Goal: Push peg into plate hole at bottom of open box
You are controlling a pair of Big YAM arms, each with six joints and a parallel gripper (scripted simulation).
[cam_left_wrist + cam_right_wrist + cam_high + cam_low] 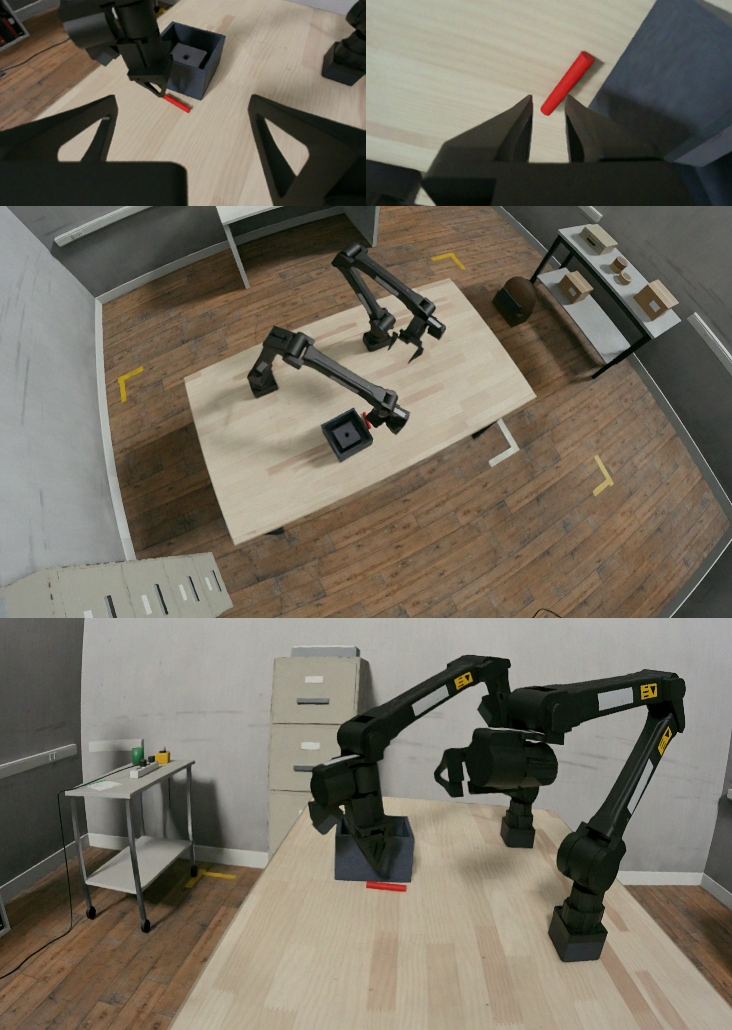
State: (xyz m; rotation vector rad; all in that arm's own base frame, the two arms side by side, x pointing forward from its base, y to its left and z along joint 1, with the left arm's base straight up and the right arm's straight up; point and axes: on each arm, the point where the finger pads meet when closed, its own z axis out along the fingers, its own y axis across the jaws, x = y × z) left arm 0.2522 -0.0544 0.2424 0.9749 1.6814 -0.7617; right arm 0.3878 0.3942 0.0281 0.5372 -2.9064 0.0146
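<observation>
Red peg (366, 420) (386, 886) (177, 103) (568, 83): lying flat on the table beside the open box (332, 446) (358, 863) (186, 80) (660, 78), outside it. Right gripper (380, 873) (161, 94) (549, 97): hovering over the peg, fingers narrowly parted, holding nothing. Left gripper (404, 348) (183, 97): standing wide, away from the work. Step: approaching for pickup; the next move is probably calling for lowering, straddling the peg, then closing. Writing: yellow arm labels (463, 680) showing marks, no words or brand legible.

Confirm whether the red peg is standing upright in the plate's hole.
No, the red peg lies on its side on the table, outside the box.
</observation>
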